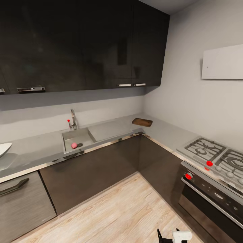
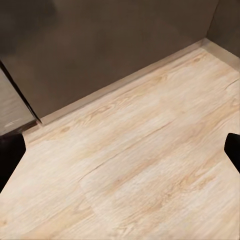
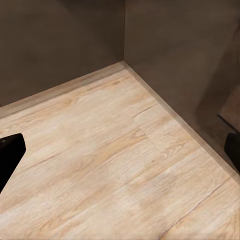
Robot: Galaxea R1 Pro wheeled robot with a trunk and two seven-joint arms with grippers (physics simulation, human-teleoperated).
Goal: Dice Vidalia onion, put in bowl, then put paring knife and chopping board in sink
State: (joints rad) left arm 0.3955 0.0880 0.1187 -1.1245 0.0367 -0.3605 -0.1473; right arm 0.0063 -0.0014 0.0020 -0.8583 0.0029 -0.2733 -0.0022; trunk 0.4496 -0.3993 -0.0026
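- Small pink rounded onion [image 1: 74, 145] sits in the grey steel sink basin [image 1: 81, 135] beside the drain: light, firm, slick-skinned; grip across its widest part.
- Both grippers' jaws apart, empty, over the wood floor [image 2: 140, 165].

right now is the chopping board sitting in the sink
No, in the head view the chopping board lies on the countertop in the far corner, apart from the sink.
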